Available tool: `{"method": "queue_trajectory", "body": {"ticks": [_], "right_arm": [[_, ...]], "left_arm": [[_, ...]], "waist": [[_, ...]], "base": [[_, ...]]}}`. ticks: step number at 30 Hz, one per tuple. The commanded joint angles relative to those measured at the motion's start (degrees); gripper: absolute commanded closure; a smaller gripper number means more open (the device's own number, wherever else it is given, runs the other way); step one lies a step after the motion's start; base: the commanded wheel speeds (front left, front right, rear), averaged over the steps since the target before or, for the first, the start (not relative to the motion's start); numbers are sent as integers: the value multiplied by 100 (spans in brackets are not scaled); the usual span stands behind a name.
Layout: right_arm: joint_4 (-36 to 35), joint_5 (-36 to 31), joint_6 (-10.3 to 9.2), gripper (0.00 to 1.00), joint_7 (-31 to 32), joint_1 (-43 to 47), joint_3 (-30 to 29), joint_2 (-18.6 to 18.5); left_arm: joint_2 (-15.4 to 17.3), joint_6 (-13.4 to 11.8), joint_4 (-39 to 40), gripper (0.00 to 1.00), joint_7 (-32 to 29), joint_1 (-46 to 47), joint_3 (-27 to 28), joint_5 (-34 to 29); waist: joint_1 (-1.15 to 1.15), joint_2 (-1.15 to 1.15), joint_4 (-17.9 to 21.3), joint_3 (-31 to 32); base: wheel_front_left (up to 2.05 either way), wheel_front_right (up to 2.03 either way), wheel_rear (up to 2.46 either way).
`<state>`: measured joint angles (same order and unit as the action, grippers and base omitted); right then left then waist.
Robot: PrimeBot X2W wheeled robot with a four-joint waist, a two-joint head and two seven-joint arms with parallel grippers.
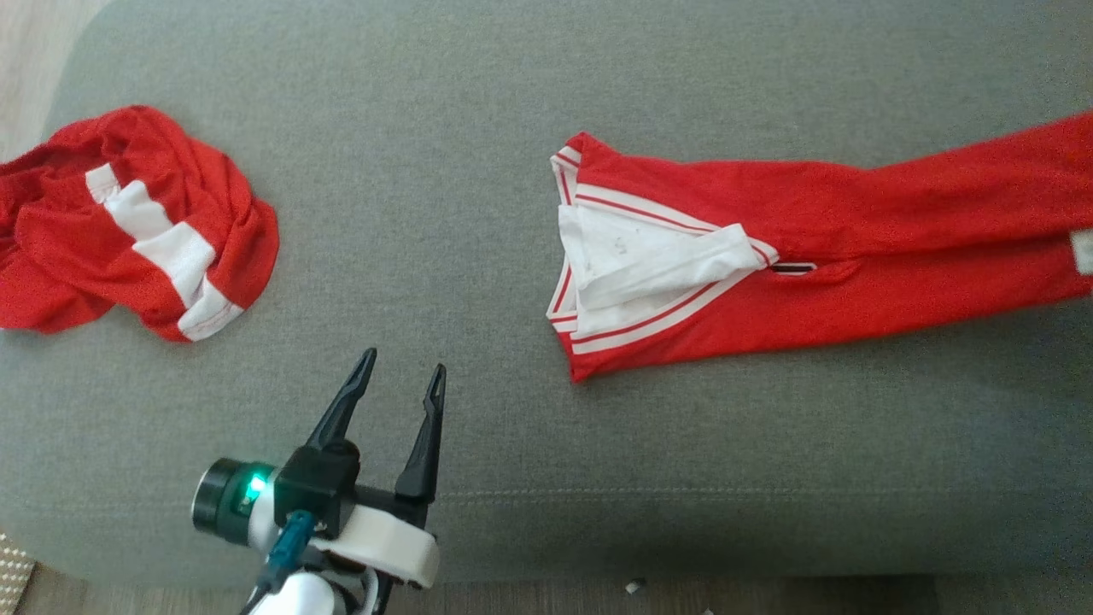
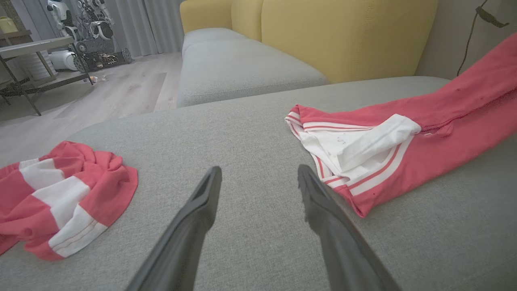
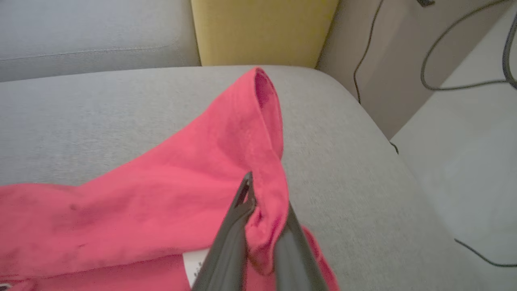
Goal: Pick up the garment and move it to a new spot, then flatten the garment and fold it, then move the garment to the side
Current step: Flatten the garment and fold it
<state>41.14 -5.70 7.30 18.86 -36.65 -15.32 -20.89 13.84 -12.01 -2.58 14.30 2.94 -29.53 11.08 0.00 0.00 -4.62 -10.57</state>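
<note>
The garment (image 1: 854, 248) is a red jersey top lying across the right half of the grey cushion (image 1: 478, 128). Its white-striped neckline faces the middle. In the right wrist view my right gripper (image 3: 266, 202) is shut on a fold of the red jersey (image 3: 181, 182) near its hem, and the cloth rises between the fingers. In the left wrist view the jersey (image 2: 464, 105) slopes up to the right. My left gripper (image 1: 404, 363) stands open over bare cushion, left of the neckline (image 2: 343, 157), with nothing between its fingers (image 2: 202, 202).
A crumpled red and white striped cloth (image 1: 128, 226) lies at the cushion's left end (image 2: 60, 194). A yellow backrest (image 2: 343, 32) and another grey seat (image 2: 234, 68) stand beyond. Cables (image 3: 444, 60) hang off the right end. The cushion's front edge (image 1: 683, 547) is close.
</note>
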Motion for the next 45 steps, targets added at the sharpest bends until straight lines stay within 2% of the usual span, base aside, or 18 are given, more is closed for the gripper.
{"method": "queue_trajectory", "body": {"ticks": [1,10,15,19,25,32,35,36,37,39,40,41,45], "right_arm": [[-411,139,19,100,128,-239,331,3],[-2091,1067,19,100,1145,83,1756,619],[-2395,1321,19,100,1364,369,2126,1078],[-2308,1341,19,100,1351,468,2221,1335],[-1773,1361,19,100,1180,437,2242,1694],[-969,1259,19,100,836,210,2115,1794],[-635,1487,19,100,595,94,2192,1798],[-525,1539,19,98,507,51,2221,1799],[-412,1593,19,87,422,7,2244,1799],[-185,1727,19,53,316,-80,2327,1800],[-88,1793,19,18,264,-123,2369,1800],[-3,1872,19,0,220,-165,2410,1800],[96,2229,19,0,-27,-299,2624,1800]], "left_arm": [[5,2,114,0,70,193,220,-62],[-110,40,11,0,70,160,252,-104],[-177,86,-18,0,70,138,267,-106],[-212,111,-23,0,70,124,266,-118],[-263,156,-19,0,70,113,274,-146],[-359,234,-30,0,70,183,272,-191],[-406,270,-51,0,70,205,266,-215],[-420,283,-57,0,70,210,261,-225],[-433,295,-65,0,70,213,257,-234],[-459,321,-78,0,70,223,252,-249],[-472,333,-93,0,70,228,254,-253],[-486,345,-105,0,70,232,260,-251],[-536,382,-138,0,70,235,310,-233]], "waist": [[0,0,25,57],[0,0,-292,256],[0,0,-627,314],[0,0,-831,327],[0,0,-1154,271],[0,0,-1417,158],[0,0,-1487,120],[0,0,-1506,109],[0,0,-1520,100],[0,0,-1545,79],[0,0,-1553,71],[0,0,-1557,58],[0,0,-1527,39]], "base": [[0,0,0],[0,0,0],[0,0,0],[0,0,0],[0,0,0],[0,0,0],[0,0,0],[0,0,0],[0,0,0],[0,0,0],[0,0,0],[0,0,0],[0,0,0]]}}
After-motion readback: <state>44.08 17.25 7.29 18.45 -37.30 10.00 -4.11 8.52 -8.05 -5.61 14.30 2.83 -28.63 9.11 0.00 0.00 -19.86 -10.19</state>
